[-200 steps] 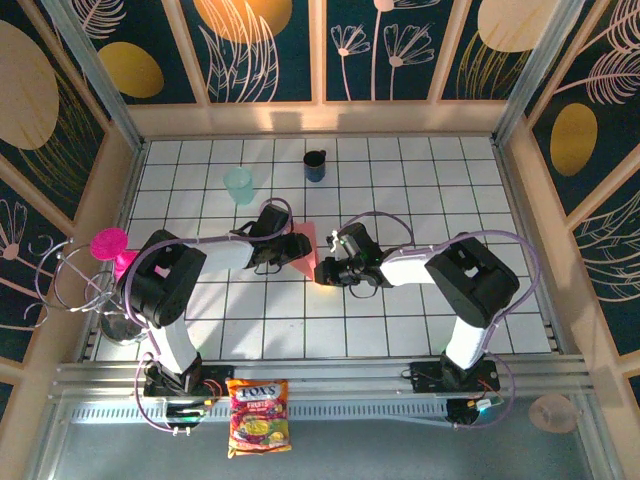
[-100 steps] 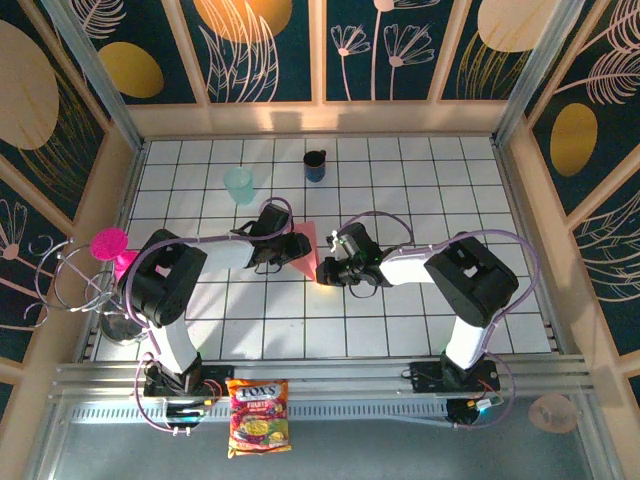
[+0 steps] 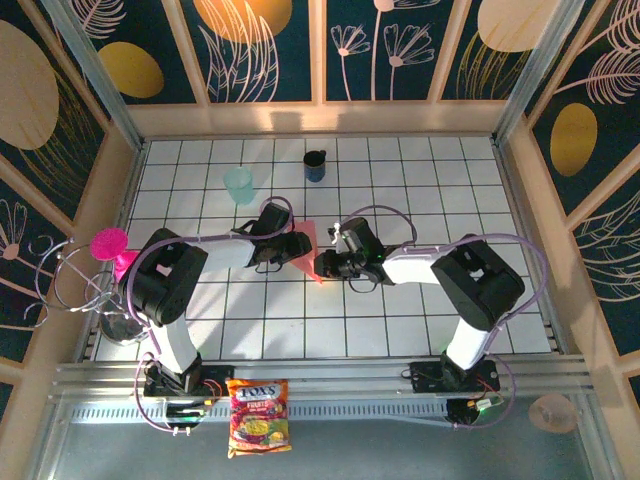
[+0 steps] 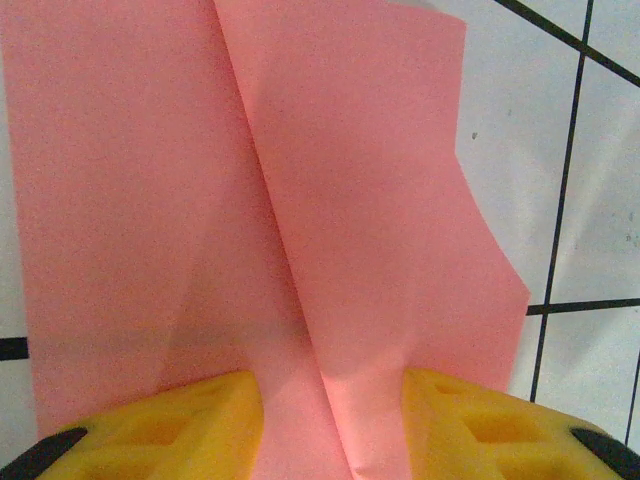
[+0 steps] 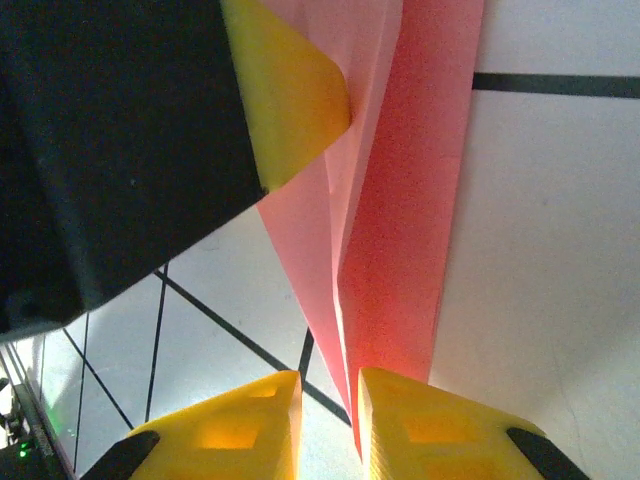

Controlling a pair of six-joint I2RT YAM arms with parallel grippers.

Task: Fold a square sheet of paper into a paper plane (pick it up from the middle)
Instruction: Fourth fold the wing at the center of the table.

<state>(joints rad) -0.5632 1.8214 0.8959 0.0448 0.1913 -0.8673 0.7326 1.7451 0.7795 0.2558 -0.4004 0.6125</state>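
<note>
The paper plane [image 3: 308,245], here a salmon-pink sheet folded into a narrow pointed wedge, lies near the centre of the tiled table [image 3: 420,200], directly between the 2 grippers.

Left gripper [image 3: 283,250]: the jaws stand partly open. In the left wrist view its 2 yellow fingers [image 4: 160,425] sit on either side of a raised central ridge of the paper, and the layers lap against both. They appear to steady the sheet without clamping it.

Right gripper [image 3: 327,266]: the jaws are almost closed, leaving a slim gap. In the right wrist view the pointed end of the paper runs down into that gap, alongside 1 finger [image 5: 430,430]. Whether the pads actually pinch it cannot be told.

Hazards:
1. The point is thin, so a loose pinch would probably let it slide out as soon as the right arm pulls or lifts.
2. The ridge under the left gripper is not pressed flat, so any sideways drag could shift the layers and set a crooked crease.
3. If 1 arm anchors the paper while the other pulls away, the sheet may tear or crumple at the tip.
4. The 2 grippers work very close together, so a small misjudged approach could bring them into contact.
</note>
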